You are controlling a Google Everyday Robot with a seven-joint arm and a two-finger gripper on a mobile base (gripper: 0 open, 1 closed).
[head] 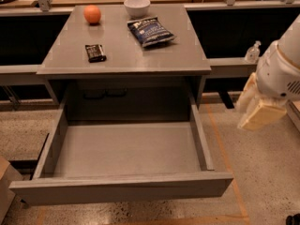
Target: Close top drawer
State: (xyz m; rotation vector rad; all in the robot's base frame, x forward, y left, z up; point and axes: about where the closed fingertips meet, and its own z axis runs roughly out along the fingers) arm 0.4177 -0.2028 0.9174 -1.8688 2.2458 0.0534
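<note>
Floor: pale speckled stone spread beneath and around the grey table, which stood mid-view before a row of dark-fronted benches.
Cardboard box: a brown corner showed on the floor off the table's front-left, just beside the drawer's left end.
Orange: sat on the table's top near its back-left corner.
Dark packet: a small black wrapped bar lay flat on the left half of the table's top, nearer the front edge than the orange and apart from it.
Top drawer: stood pulled far out from under the table's top toward the camera. Its grey side walls and tray bottom were in plain sight, and its flat handleless front panel lay well forward of the table's front edge.
White bowl: stood upright at the back edge of the table's top, about the middle.
Chip bag: a dark blue bag lay flat on the table's top, just in front of the bowl and slightly to its right.
Orange line: ran along the floor off the table's right side.
Bottle: a small clear one stood on a low ledge right of the table.
Gripper: cream-coloured, hung in the air right of the table, beyond the drawer's right wall and apart from it. Whether it was released or clenched could not be told.
Arm: a white rounded housing sat above the gripper, far right of the table.
</note>
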